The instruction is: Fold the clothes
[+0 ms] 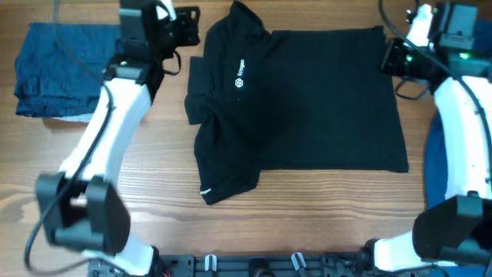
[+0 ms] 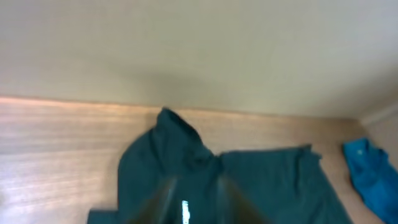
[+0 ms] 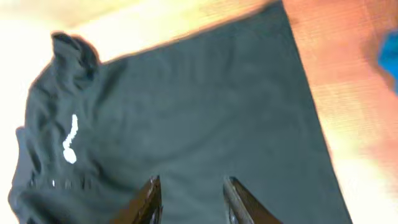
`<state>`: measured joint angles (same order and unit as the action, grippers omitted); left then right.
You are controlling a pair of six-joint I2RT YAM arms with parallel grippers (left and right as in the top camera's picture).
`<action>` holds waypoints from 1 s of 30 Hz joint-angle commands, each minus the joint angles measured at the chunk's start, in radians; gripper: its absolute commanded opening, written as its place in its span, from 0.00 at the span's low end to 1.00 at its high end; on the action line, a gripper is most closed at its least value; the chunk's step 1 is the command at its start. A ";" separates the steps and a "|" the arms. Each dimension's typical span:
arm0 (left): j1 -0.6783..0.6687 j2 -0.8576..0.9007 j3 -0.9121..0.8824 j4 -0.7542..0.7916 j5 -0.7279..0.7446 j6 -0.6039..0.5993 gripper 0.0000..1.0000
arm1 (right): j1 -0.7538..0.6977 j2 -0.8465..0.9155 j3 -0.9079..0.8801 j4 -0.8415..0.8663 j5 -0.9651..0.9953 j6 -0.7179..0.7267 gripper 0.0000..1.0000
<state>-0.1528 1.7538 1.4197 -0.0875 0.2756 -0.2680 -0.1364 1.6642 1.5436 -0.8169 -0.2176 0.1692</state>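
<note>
The clothes in hand are one black collared shirt (image 1: 307,100), lying flat across the middle of the wooden table, its small white logo (image 1: 239,74) toward the left. My left gripper (image 1: 184,31) hovers by the collar at the shirt's upper left corner. In the left wrist view that gripper (image 2: 196,190) shows blurred fingers standing apart above the shirt (image 2: 261,186), nothing between them. My right gripper (image 1: 390,55) is at the shirt's upper right corner. Its wrist view shows the gripper (image 3: 193,182) open over the fabric (image 3: 205,106), holding nothing.
Folded dark blue garments (image 1: 58,69) lie at the table's left edge. A royal blue garment (image 1: 435,158) sits at the right edge, also seen as a blue garment (image 2: 368,174) in the left wrist view. Bare wood (image 1: 307,223) runs along the front.
</note>
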 commanded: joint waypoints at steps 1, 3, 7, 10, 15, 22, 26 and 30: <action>-0.007 0.085 -0.002 -0.003 0.110 -0.003 0.25 | 0.016 0.047 0.004 0.093 0.002 -0.012 0.32; -0.008 0.071 0.002 0.004 0.126 -0.003 0.15 | 0.016 0.047 0.004 0.138 0.043 -0.011 0.21; -0.024 0.137 0.161 -0.057 0.109 -0.001 0.04 | 0.016 0.086 0.004 0.220 0.045 -0.008 0.15; -0.027 0.281 0.369 -0.160 0.105 0.002 0.04 | 0.016 0.153 0.004 0.287 0.057 -0.005 0.15; -0.028 0.603 0.711 -0.246 0.085 -0.002 0.04 | 0.016 0.325 0.004 0.478 0.091 -0.013 0.16; -0.044 0.801 0.717 -0.166 0.030 -0.002 0.04 | 0.016 0.474 0.004 0.600 0.151 -0.020 0.15; -0.050 0.861 0.717 -0.163 0.029 -0.002 0.04 | 0.015 0.501 0.004 0.642 0.174 -0.040 0.15; -0.048 0.905 0.717 -0.171 -0.014 -0.001 0.04 | 0.015 0.548 0.003 0.725 0.177 -0.039 0.15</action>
<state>-0.1993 2.6125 2.1124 -0.2543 0.3107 -0.2752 -0.1211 2.1513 1.5433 -0.1326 -0.0612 0.1501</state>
